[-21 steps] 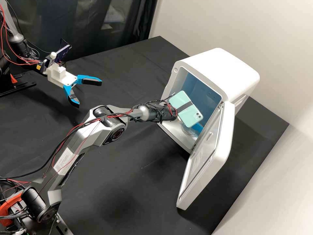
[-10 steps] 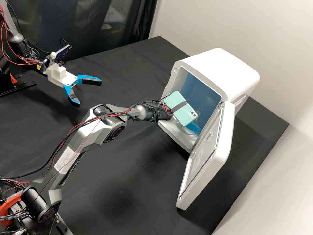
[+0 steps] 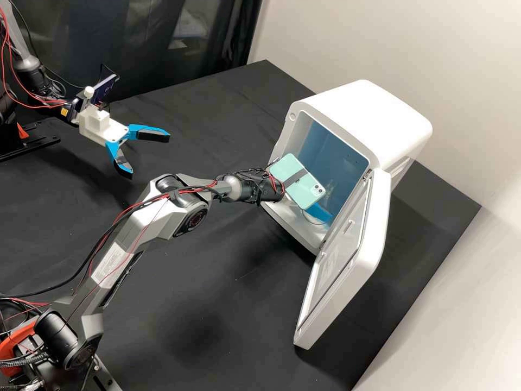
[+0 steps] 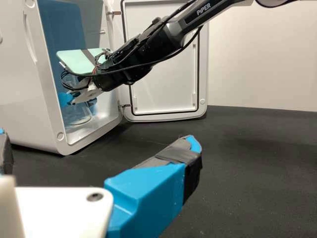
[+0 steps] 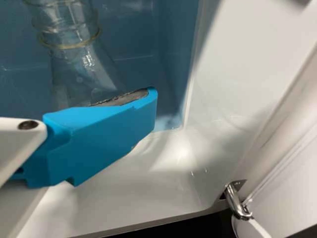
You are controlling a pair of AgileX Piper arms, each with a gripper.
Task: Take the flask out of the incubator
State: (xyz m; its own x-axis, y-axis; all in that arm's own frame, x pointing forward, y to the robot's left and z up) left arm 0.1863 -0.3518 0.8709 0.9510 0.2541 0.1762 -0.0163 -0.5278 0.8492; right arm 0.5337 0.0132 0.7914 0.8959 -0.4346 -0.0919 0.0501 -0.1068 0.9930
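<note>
We see the black bench [image 3: 228, 282] lit brightly and evenly from overhead, with a soft shadow of the arm [image 3: 163, 217] on it and a faint shadow beside the incubator [image 3: 374, 125] on the wall [image 3: 434, 54]. Inside, a bright patch glares on the white floor [image 5: 178, 153], and the flask [image 5: 74, 64] carries thin glints.

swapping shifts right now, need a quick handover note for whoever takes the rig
Left gripper: open, holding nothing, above the bench, away from the incubator.
Right gripper: inside the incubator, right beside the flask; grip unclear.
Flask: inside the incubator, whose door hangs open.
Done: door open, right arm in at the flask.
Left: confirm the grip, bring the flask out.
</note>
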